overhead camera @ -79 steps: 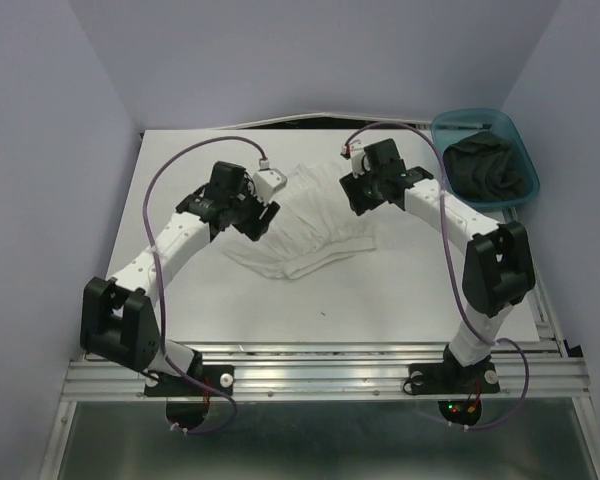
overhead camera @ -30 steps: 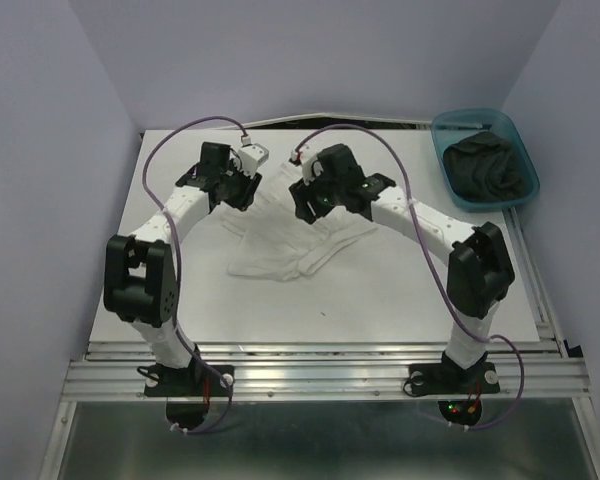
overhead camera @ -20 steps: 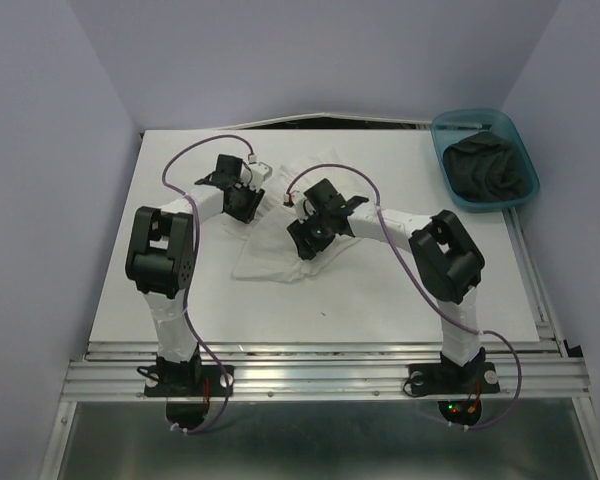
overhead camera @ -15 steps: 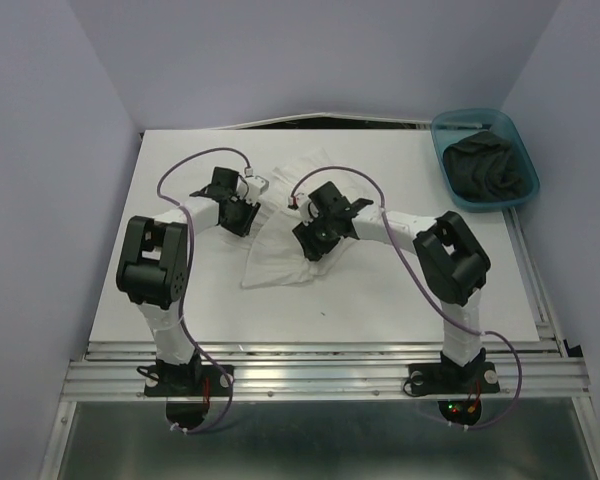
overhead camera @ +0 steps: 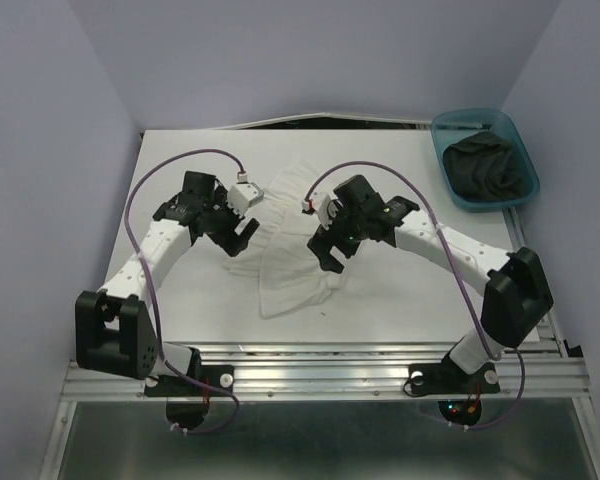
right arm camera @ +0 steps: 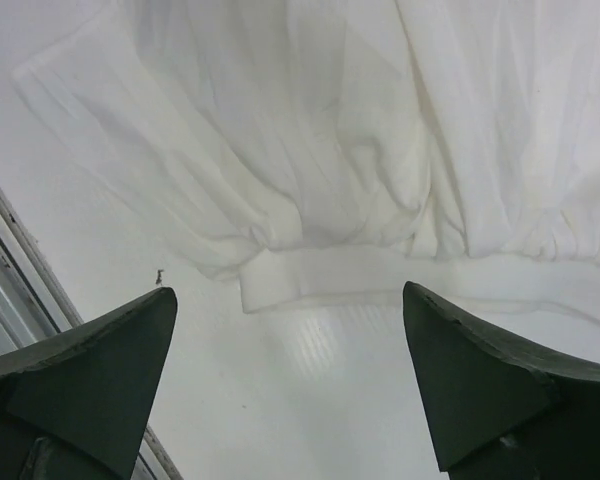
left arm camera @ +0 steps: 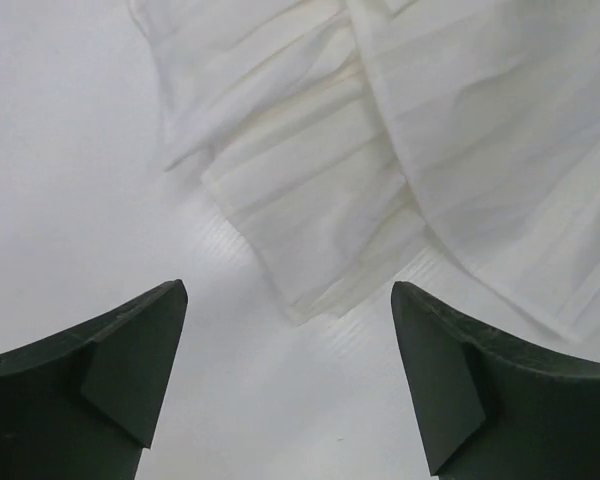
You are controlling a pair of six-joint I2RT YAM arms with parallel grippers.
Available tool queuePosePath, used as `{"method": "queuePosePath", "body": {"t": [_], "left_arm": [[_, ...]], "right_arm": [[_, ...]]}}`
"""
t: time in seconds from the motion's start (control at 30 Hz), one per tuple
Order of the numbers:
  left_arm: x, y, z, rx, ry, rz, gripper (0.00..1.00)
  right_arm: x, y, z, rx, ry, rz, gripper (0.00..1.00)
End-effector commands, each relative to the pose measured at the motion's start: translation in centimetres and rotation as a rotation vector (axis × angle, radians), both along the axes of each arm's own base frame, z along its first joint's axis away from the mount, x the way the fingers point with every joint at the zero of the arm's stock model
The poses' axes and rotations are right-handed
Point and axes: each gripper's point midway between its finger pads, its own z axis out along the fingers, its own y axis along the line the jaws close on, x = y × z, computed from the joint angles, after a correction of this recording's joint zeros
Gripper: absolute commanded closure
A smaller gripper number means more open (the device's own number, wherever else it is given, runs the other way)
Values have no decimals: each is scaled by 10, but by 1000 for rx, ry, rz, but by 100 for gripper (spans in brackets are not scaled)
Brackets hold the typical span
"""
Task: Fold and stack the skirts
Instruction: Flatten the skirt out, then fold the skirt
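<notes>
Both hands are wide open, nothing in them. Left hand hangs just off the white skirt's left edge. Right hand is over its right side, so the skirt sits between them on the tabletop. Its long axis runs roughly front to back. I'd guess each hand takes its own side for the next fold. Black skirt is bunched in the bin, way off to the white skirt's right, so the right arm's nearer.
</notes>
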Motion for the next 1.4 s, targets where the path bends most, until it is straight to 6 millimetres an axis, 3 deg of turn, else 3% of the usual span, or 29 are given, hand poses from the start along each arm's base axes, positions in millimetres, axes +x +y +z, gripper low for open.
{"method": "queuePosePath", "body": {"t": [0.0,0.1,0.17,0.33,0.43,0.47,0.67,0.8,0.9,0.97,1.07,1.1,1.17,1.2,1.27,1.3,1.33,1.37], "left_arm": [[-20,4,39,91,-161,-277,3],[-36,12,27,169,-233,-413,9],[-52,10,6,176,-275,-504,10],[-62,0,-6,156,-369,-618,11],[-62,-4,-17,146,-376,-646,11],[-62,-5,-22,149,-381,-672,12],[-53,-2,-41,227,-450,-751,12],[-51,2,-61,278,-434,-778,12],[-39,5,-69,308,-432,-761,15],[-34,7,-77,319,-409,-733,18],[-25,8,-82,322,-389,-699,33],[-24,9,-85,325,-378,-697,45],[-23,11,-87,337,-369,-696,56],[-23,13,-87,348,-372,-696,66],[-24,13,-85,346,-375,-685,77],[-25,13,-82,334,-371,-665,86],[-26,12,-79,318,-361,-647,91],[-20,8,-64,294,-385,-625,95]], "right_arm": [[-15,-18,11,-56,-70,118,0],[-29,-26,-11,-141,-127,181,1],[-38,-26,-30,-195,-184,232,5],[-42,-23,-55,-281,-319,289,12],[-32,-25,-66,-327,-408,279,15],[-27,-18,-64,-312,-455,268,16],[-9,-20,-65,-346,-564,211,24],[-11,-21,-74,-358,-587,240,29],[-14,-19,-81,-357,-591,258,34],[-18,-17,-84,-351,-592,275,42],[-24,-17,-88,-348,-589,294,52],[-25,-17,-89,-343,-587,293,55],[-26,-15,-88,-329,-579,295,64],[-26,-13,-87,-324,-572,292,72],[-24,-8,-81,-305,-572,281,83],[-25,-7,-80,-303,-562,282,88],[-25,-4,-78,-294,-559,280,99],[-24,-1,-70,-280,-559,270,99]]}}
